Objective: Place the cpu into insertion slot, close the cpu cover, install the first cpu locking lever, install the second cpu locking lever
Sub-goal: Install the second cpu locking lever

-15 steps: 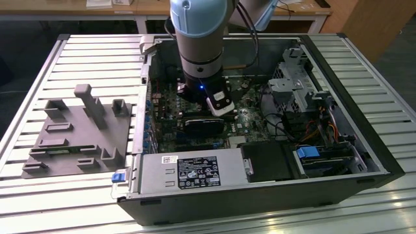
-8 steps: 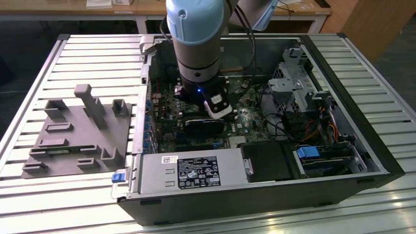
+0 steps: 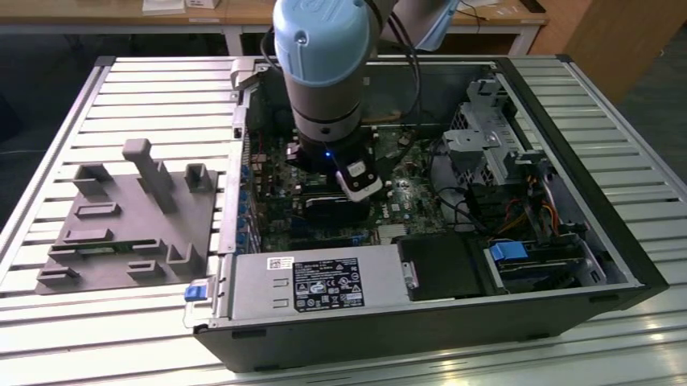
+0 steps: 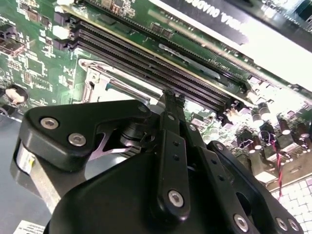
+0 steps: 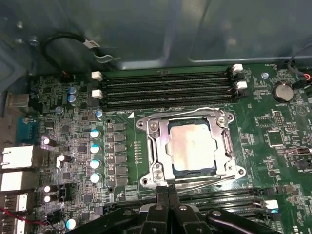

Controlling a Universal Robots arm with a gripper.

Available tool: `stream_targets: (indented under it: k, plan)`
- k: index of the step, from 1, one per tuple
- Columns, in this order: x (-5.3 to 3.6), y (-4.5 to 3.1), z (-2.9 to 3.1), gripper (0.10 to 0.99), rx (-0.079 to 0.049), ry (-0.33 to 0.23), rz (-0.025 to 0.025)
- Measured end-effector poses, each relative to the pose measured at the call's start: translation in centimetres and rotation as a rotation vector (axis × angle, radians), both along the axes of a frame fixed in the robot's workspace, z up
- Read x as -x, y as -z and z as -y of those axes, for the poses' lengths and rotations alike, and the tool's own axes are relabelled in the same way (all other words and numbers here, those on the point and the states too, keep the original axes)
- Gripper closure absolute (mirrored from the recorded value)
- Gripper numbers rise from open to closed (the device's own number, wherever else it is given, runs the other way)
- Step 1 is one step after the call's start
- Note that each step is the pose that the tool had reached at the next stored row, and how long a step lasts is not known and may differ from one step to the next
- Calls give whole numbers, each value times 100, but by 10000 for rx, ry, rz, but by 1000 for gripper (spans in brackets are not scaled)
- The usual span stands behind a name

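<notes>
Hovering low over the green motherboard (image 5: 146,97) inside the open black computer case (image 3: 601,241), the black-fingered end effector (image 5: 168,195) sits with its two fingertips pressed narrowly together, nothing between them as far as the first wrist view shows. Look at the socket: the small flat square cpu with its silver-grey metal top (image 5: 191,150) is already lying in the square black insertion slot (image 5: 174,168), and the thin silvery metal cpu cover (image 5: 155,146) frames it, folded down flat around the chip. A bright wire lever (image 5: 204,109) runs along the far edge of the cover, on the side of the long black memory slots (image 5: 165,87), and another wire (image 5: 204,181) traces the near edge, right by the fingertips. Whether either is hooked home I can't tell from these shots.

Now the relation that counts: the closed tips stand just beside the near edge of the cover, at its rim, with the cpu directly ahead of them across the socket and the memory slots beyond. In the second wrist view the fingertips (image 4: 170,97) meet just over a silvery corner of the socket frame. From the exterior view, the grey and light-blue robot arm (image 3: 322,64) drops straight down into the case, with a grey fixture block (image 3: 129,217) resting on the slatted surface (image 3: 64,330) at the exterior view's left.
</notes>
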State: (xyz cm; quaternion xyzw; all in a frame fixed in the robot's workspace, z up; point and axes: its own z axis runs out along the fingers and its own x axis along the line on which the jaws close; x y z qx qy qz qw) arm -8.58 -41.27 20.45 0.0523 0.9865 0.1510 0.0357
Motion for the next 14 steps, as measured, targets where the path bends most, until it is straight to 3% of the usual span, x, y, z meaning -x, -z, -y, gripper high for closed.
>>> stream_targets:
  k: [4,14]
  plan:
    - [20,27,27,984,-97,-81,0]
    - [50,88,27,984,-166,-116,1]
